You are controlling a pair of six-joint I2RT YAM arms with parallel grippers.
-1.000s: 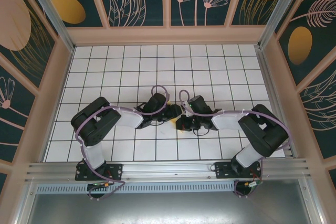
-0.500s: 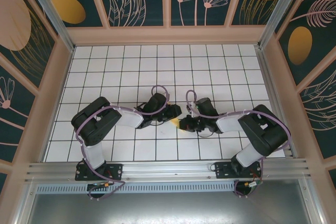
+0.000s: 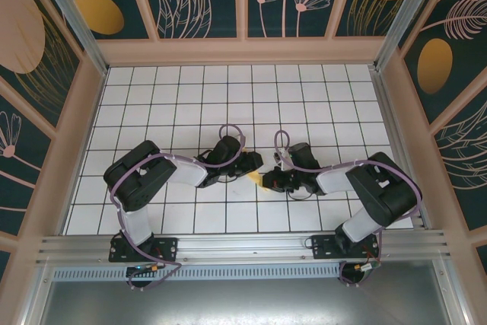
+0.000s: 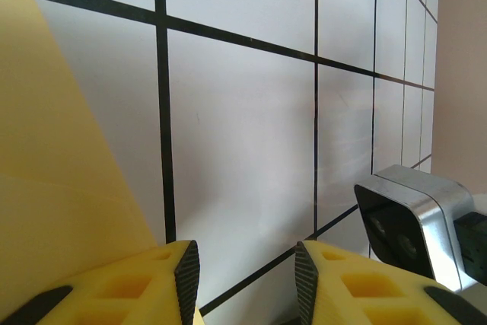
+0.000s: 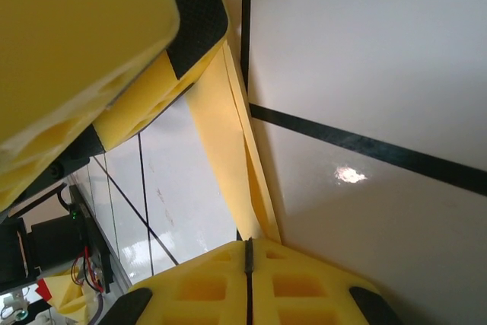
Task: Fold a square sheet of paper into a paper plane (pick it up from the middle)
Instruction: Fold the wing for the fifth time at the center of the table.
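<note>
The yellow-orange paper plane [image 3: 253, 176] is a narrow folded piece between the two grippers, just above the table's middle front. My right gripper [image 5: 248, 260] is shut on one end of it, and its layered folds [image 5: 228, 150] run up and away from the fingers. My left gripper [image 4: 245, 283] is open with bare tile between its fingers; the paper [image 4: 61, 150] lies beside its left finger. In the right wrist view one left-gripper pad [image 5: 198, 13] touches the paper's far part. From above, the left gripper [image 3: 255, 164] and right gripper [image 3: 268, 180] nearly meet.
The white gridded table [image 3: 228, 104] is walled by a beige frame with patterned panels [image 3: 243, 51]. An aluminium rail [image 3: 243, 245] runs along the near edge by the arm bases. The right wrist housing [image 4: 411, 218] sits close to my left fingers.
The right gripper has drawn back to the right, away from the left one. More of the yellow paper now shows between them. The left arm has barely moved.
</note>
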